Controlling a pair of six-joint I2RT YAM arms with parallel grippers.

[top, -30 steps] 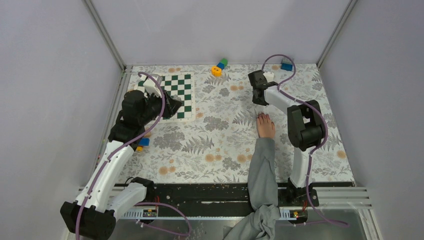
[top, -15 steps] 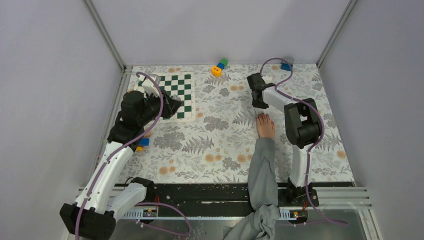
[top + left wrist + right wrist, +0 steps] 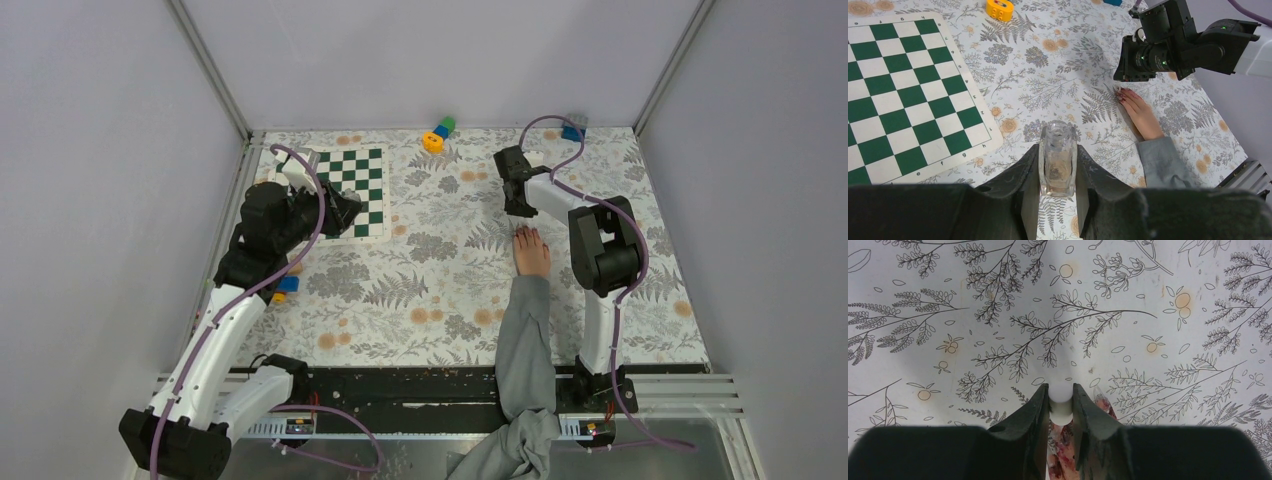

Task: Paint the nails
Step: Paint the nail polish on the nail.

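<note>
**Right arm has edged left above the fingertips**

Since a second ago the right arm's elbow has swung slightly left and its claw has crept a little the same way; for the last half second it has hardly moved. The left arm and the person's hand have stayed where they were.

The hand [image 3: 531, 252] lies flat, palm down, on the flowered tablecloth [image 3: 430, 290], right of centre. Its long axis runs from the near edge toward the back wall, with the grey sleeve [image 3: 525, 340] trailing back toward the arm bases and the fingers pointing away from them. The nails [image 3: 1122, 95] are dark red and sit at the far end of the hand, just under the right claw.

The right claw [image 3: 1061, 388] points down at the cloth, clamped on a white cap [image 3: 1061, 400]; red-stained fingertips show just below it in the wrist view. Whether a brush tip touches a nail cannot be told.

The left claw [image 3: 1058, 148] hangs over the chessboard's [image 3: 355, 190] near right corner, well apart from the hand, gripping a glass bottle [image 3: 1057, 162] that stands upright between its fingers. A yellow block [image 3: 433, 142] lies near the back edge.
</note>
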